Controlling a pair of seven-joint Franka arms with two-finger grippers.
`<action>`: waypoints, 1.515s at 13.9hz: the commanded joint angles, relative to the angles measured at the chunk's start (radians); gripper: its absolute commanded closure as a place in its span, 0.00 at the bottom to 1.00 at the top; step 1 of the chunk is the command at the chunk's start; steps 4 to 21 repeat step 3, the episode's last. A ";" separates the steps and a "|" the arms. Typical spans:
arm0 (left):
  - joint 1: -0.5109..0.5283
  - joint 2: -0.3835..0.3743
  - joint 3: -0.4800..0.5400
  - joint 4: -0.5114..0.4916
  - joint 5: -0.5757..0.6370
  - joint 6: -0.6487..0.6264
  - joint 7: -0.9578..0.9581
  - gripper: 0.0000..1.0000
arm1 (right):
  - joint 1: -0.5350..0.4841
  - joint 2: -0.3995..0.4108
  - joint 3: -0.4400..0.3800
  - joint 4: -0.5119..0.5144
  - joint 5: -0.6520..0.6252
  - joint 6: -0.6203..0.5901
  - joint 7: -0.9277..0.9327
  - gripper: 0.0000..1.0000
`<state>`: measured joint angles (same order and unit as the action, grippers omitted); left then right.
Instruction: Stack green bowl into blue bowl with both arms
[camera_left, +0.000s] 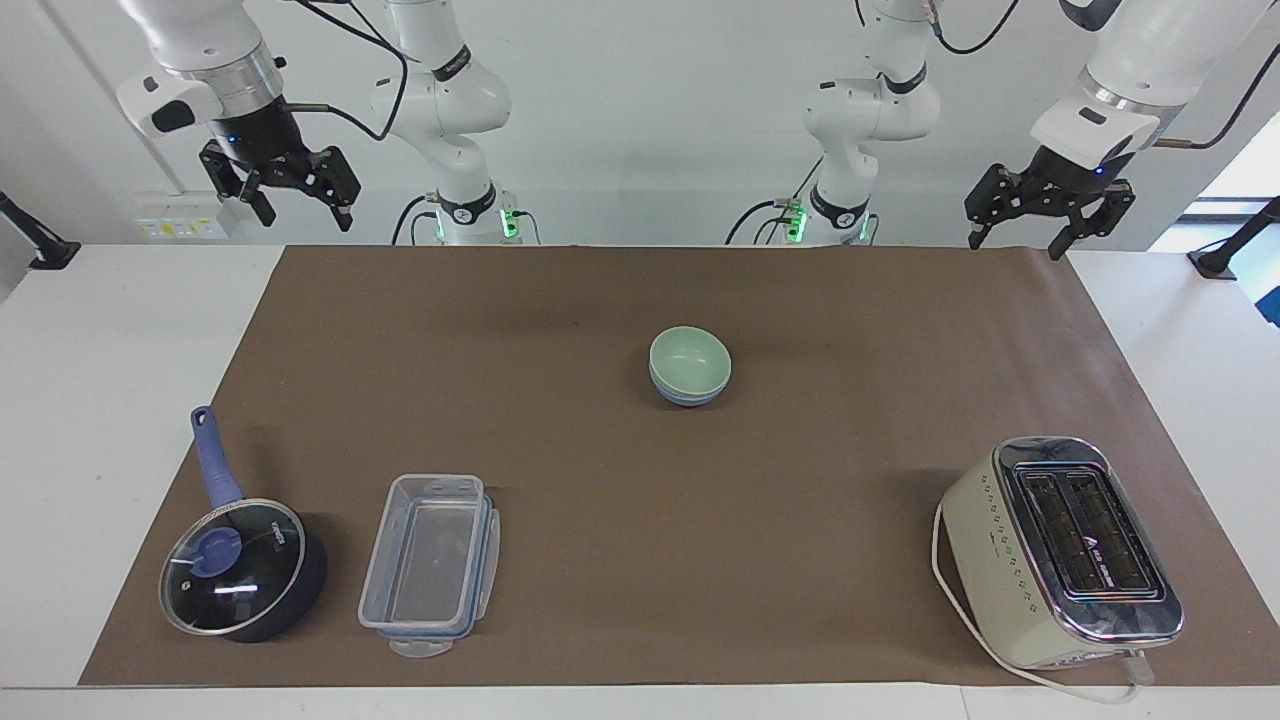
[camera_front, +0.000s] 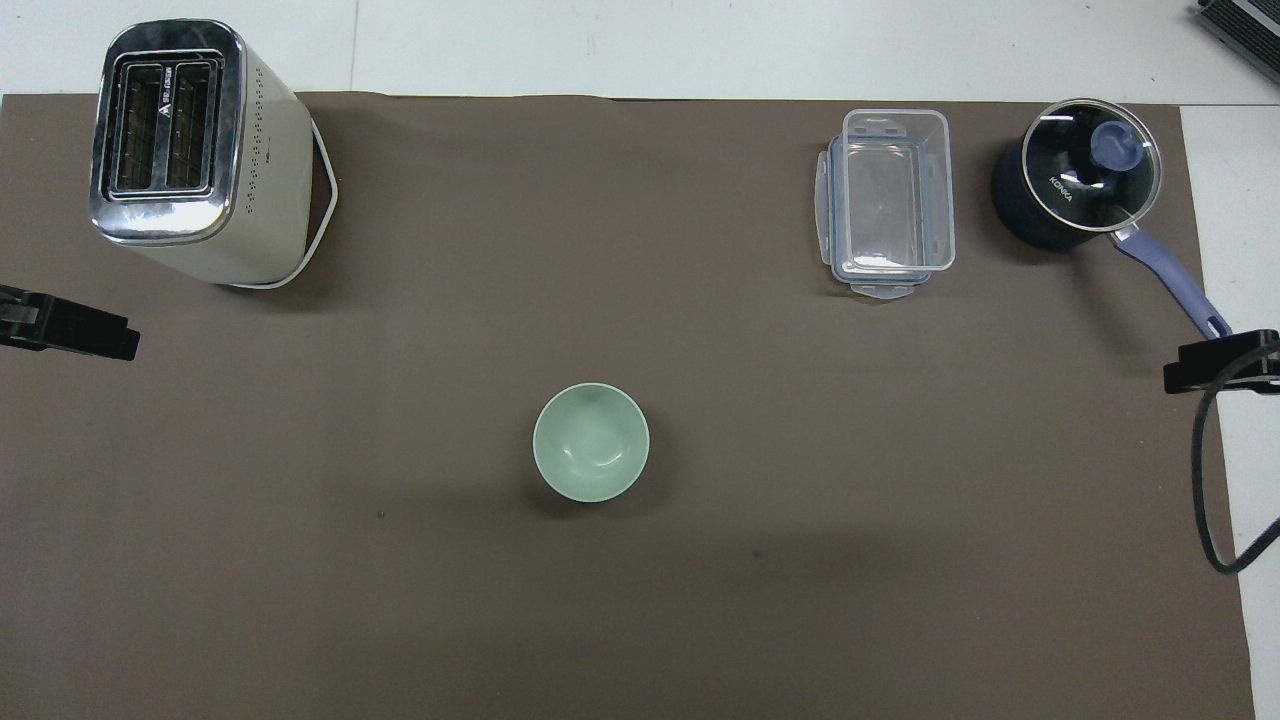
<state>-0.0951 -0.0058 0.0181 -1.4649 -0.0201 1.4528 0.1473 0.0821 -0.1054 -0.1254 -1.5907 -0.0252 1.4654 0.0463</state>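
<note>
Midway along the brown mat (camera_left: 560, 330), the green bowl (camera_left: 689, 360) sits nested inside the blue bowl (camera_left: 688, 396), of which only a thin band of rim and lower wall shows under it in the facing view; from overhead the green bowl (camera_front: 591, 442) hides the blue one entirely. Both grippers are well apart from this stack and touch nothing. At the right arm's end, the right gripper (camera_left: 296, 205) hangs raised in the air over the side of the mat, about midway between the robots' edge and the far edge, its fingers spread apart and holding nothing, pointing straight down. At the left arm's end, the left gripper (camera_left: 1020, 238) is likewise raised about midway along that side of the mat, its fingers parted and empty, pointing straight down. Farther from the robots than the bowls stand a cream toaster (camera_left: 1060, 550) toward the left arm's end, and a clear plastic container (camera_left: 430, 565) beside a dark blue lidded saucepan (camera_left: 243, 570) toward the right arm's end. White lettering on the saucepan's glass lid (camera_front: 1090, 165) appears to read "KONKA".
</note>
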 joint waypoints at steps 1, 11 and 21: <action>0.026 0.001 -0.006 0.017 0.012 -0.023 -0.015 0.00 | -0.018 -0.002 0.012 0.003 0.002 -0.007 -0.029 0.00; 0.025 -0.002 -0.007 0.006 0.012 -0.028 -0.015 0.00 | -0.016 -0.004 0.013 0.003 0.002 -0.003 -0.023 0.00; 0.025 -0.002 -0.007 0.006 0.012 -0.028 -0.015 0.00 | -0.016 -0.004 0.013 0.003 0.002 -0.003 -0.023 0.00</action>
